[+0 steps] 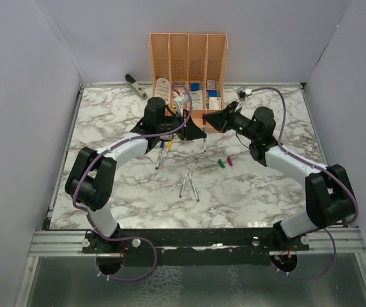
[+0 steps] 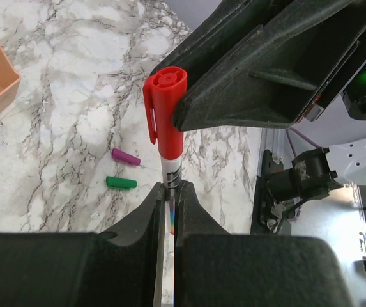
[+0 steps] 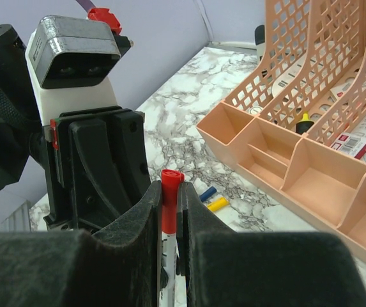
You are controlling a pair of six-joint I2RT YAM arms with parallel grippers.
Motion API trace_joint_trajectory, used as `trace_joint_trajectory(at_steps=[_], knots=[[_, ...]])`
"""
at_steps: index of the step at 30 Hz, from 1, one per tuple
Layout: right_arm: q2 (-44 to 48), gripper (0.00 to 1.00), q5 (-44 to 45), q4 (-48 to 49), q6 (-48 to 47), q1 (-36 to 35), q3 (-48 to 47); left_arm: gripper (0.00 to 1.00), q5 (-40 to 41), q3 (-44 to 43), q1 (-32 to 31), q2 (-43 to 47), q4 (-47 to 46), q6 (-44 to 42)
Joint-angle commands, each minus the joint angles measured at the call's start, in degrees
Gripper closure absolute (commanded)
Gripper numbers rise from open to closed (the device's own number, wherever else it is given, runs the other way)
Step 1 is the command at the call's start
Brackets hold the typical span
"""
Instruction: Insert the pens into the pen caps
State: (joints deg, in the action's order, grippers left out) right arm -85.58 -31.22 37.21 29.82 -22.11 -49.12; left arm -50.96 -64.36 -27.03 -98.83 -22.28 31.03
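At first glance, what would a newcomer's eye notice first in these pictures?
The two arms meet at the middle back of the marble table: the left pincer is shut on a silver pen, and the right pincer grips the red cap sitting over its end. A green cap and a purple cap lie loose right of centre, and a peach organiser stands behind.

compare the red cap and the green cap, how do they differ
The red cap has a pen in it; the green cap has none. The red cap is pinched in the right gripper above the table, its pen in the left gripper; the green cap lies loose on the table, untouched. Both are short plastic caps.
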Motion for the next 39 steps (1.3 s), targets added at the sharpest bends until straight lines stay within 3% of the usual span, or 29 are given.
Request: trace_joint_trajectory(at_steps=[1,15,39], knots=[[-1.66,0.99,-2.77,-7.09,-2.29,-0.2,-1.55,1.0,2.44,-1.36,1.74,0.94,-4.57,0.87],[-5.84,0.99,-0.75,-22.11,-9.39,-1.9,-6.6,1.0,8.01,-3.9,3.97,0.84,-4.62,0.19],[-6.82,0.99,5.27,-31.27,-17.34,-7.0,-6.84,1.0,16.32,-1.27,6.06,6.08,-4.61,-0.85]])
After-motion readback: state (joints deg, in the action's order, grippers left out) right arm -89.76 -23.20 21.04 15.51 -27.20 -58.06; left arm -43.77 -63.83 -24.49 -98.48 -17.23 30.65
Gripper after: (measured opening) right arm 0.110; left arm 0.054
